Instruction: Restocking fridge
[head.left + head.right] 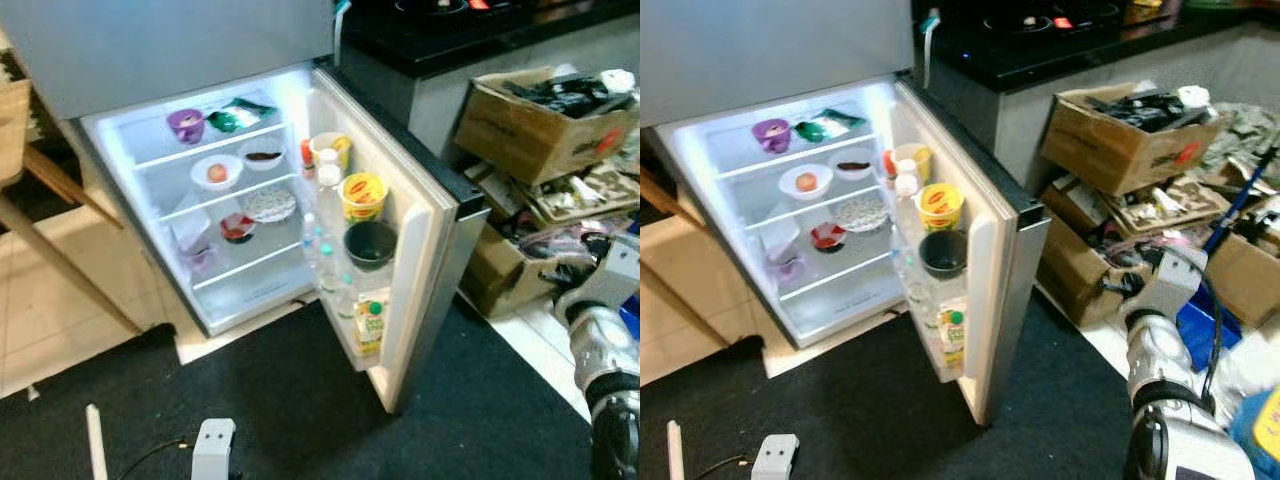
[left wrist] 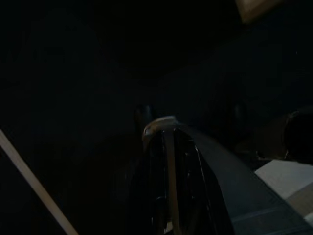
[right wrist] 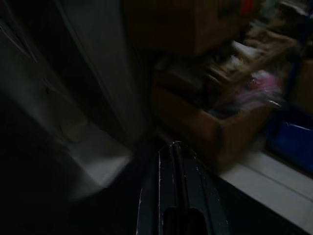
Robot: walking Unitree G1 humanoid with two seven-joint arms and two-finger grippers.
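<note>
On the left we see a slanted wooden leg [image 1: 70,262] on pale tile, then the fridge [image 1: 200,300] standing open and lit. Its shelves carry a purple cup [image 1: 186,124], a green packet [image 1: 235,116], a white bowl with a round fruit [image 1: 216,172], a dark-filled bowl [image 1: 263,155], a patterned plate [image 1: 269,205] and a red-lined dish [image 1: 237,228]. The door [image 1: 420,240] swings out to the right, and its racks hold a yellow tub [image 1: 364,195], a dark bowl [image 1: 370,244], clear bottles [image 1: 318,245] and a green-capped juice carton [image 1: 369,325] at the bottom. Beyond the door, cardboard boxes [image 1: 1130,130] full of clutter sit in front of the counter.

We judge that stocking is done and the door is left to close, since we carry nothing. To do it well we should bring our right gripper to the outside of the door, then push it shut, keeping clear of the door racks.

Our left gripper [image 2: 168,161] hangs in deep shade; whether its fingers are parted we cannot tell. Our right gripper [image 3: 177,191] hangs low beside the boxes, fingers pressed together, holding nothing.
</note>
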